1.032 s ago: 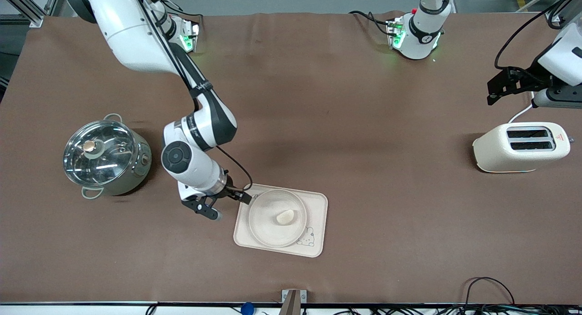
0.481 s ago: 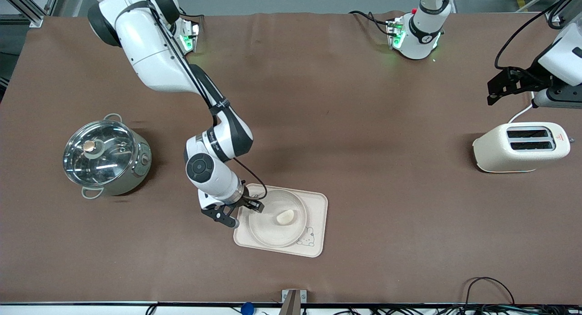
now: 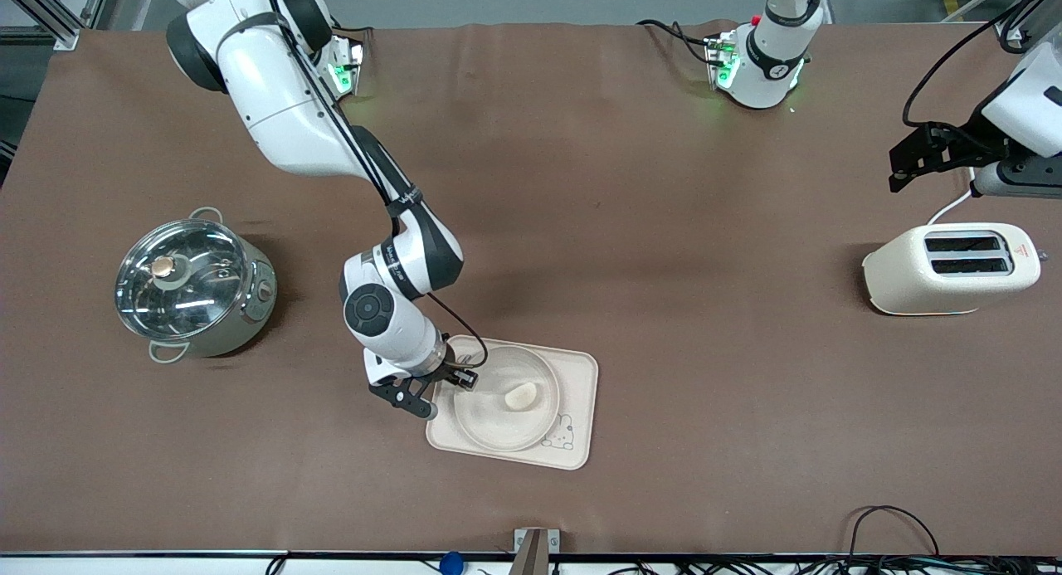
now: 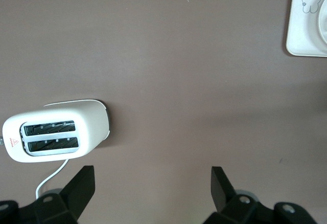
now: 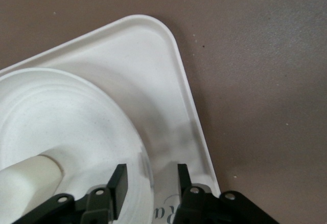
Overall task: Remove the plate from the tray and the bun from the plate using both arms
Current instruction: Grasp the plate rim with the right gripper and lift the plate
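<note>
The round cream plate (image 3: 489, 421) lies on the rabbit tray (image 3: 581, 376), nearer the front camera than the table's middle. The pale bun (image 3: 520, 396) rests in the plate. My right gripper (image 3: 448, 393) is low at the plate's edge toward the right arm's end of the table. In the right wrist view the right gripper (image 5: 152, 175) straddles the rim: one finger over the plate (image 5: 61, 121), one over the tray (image 5: 153, 81), a gap on both sides. The bun (image 5: 25, 183) shows beside them. My left gripper (image 3: 898, 170) waits open in the air beside the toaster (image 3: 950, 268), nothing between its fingers (image 4: 82, 183).
A steel pot with a glass lid (image 3: 195, 289) stands toward the right arm's end of the table. The cream toaster (image 4: 53, 132) and its white cord sit toward the left arm's end. Bare brown mat lies between tray and toaster.
My right gripper came down from above onto the plate's rim, and its jaws narrowed around the rim. The left arm, plate and bun stayed put.
</note>
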Available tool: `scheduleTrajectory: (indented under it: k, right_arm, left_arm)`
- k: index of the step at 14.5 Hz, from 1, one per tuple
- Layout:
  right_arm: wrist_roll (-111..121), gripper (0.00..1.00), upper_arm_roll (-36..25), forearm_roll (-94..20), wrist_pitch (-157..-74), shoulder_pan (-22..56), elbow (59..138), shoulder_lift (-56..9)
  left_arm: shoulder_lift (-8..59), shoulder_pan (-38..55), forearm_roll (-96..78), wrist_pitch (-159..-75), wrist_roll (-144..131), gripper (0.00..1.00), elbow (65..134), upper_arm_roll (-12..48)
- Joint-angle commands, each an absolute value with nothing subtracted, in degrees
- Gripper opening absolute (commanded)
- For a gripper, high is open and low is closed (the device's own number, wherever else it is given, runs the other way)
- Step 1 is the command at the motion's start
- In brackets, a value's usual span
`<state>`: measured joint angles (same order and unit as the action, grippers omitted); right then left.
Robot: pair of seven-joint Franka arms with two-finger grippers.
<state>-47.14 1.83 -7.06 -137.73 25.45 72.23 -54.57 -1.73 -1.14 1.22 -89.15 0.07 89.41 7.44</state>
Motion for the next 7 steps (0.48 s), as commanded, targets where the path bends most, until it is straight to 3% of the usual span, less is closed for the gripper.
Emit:
scheduleTrajectory:
  k: [1,5,7]
  right_arm:
    - [-48.16,0.33,1.58,-6.15,-137.81,25.75,70.93,-55.2]
    - [-48.16,0.03,1.58,-6.15,-138.25,25.75,70.93,-55.2]
    - [-48.08,0.0,1.58,-6.15,-138.86,25.84,70.93,-55.37]
  left_arm:
    - [-1.32,-1.58,0.09,-88.07,1.58,1.0,88.24,7.47]
    - [-1.32,-1.76,0.18,-88.07,1.58,1.0,88.24,7.47]
    - [-1.32,-1.76,0.26,-88.07,1.58,1.0,88.24,7.38]
